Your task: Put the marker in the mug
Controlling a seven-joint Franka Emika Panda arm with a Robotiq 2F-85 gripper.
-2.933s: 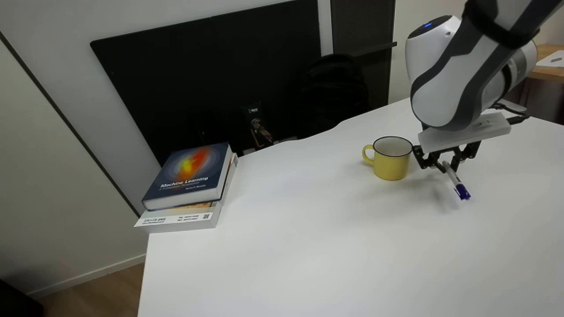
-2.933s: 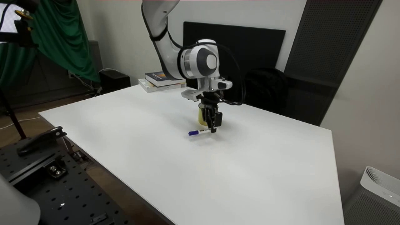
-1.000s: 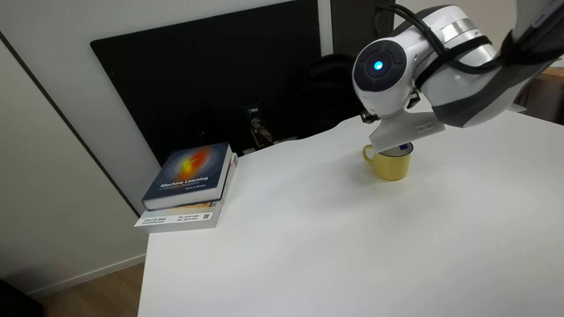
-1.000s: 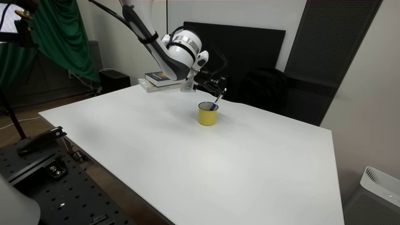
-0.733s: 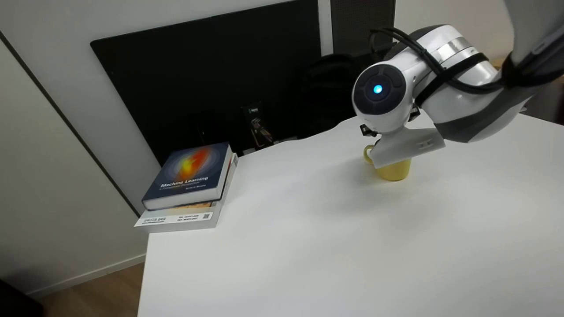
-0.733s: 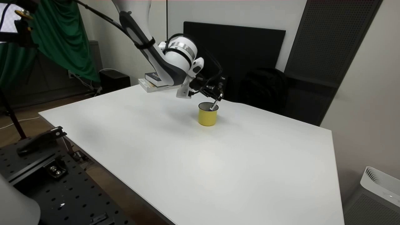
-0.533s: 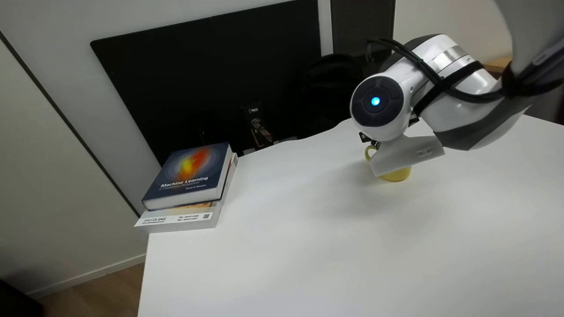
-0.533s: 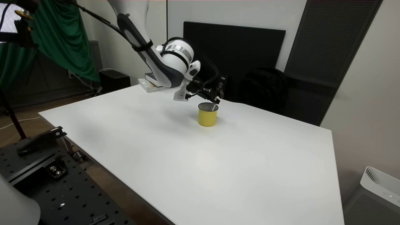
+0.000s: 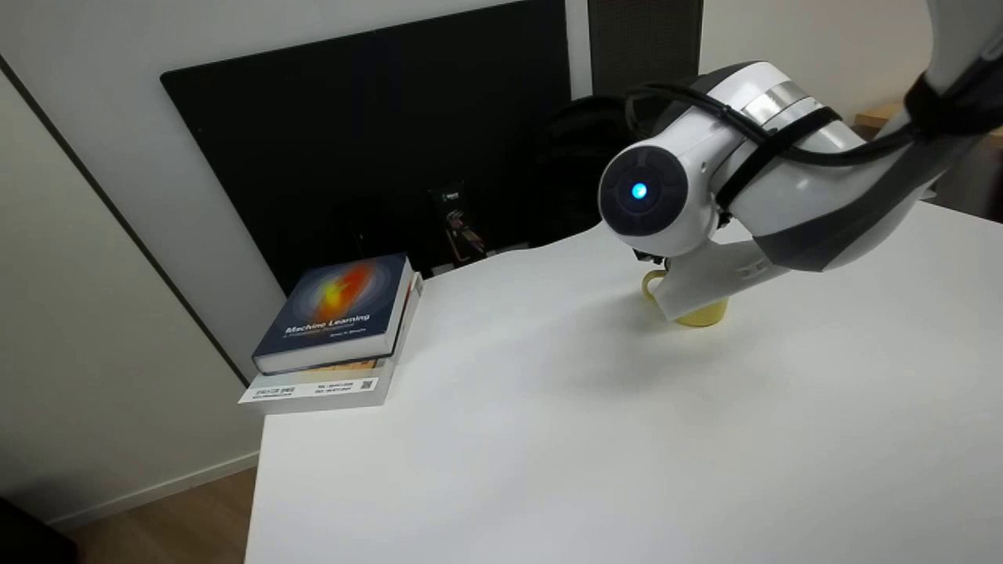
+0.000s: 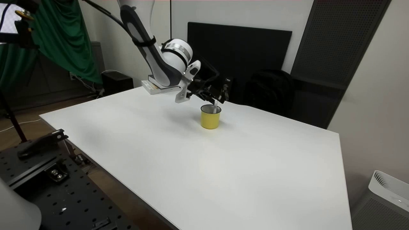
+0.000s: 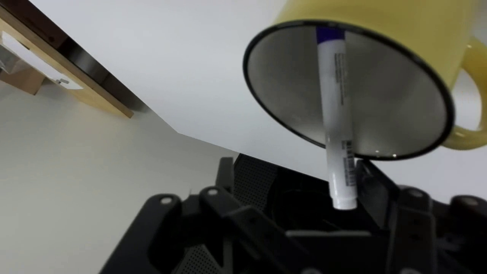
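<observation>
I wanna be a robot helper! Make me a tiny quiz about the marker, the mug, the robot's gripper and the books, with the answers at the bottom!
1. Which end of the marker is down inside the mug?
A: the plain white end
B: the blue-purple cap
C: both ends

2. True or false: in the wrist view, the gripper is open.

3. Fill in the gap: the cover of the top book says "Machine ____".

Key: 1: B. 2: True. 3: Learning.
</observation>
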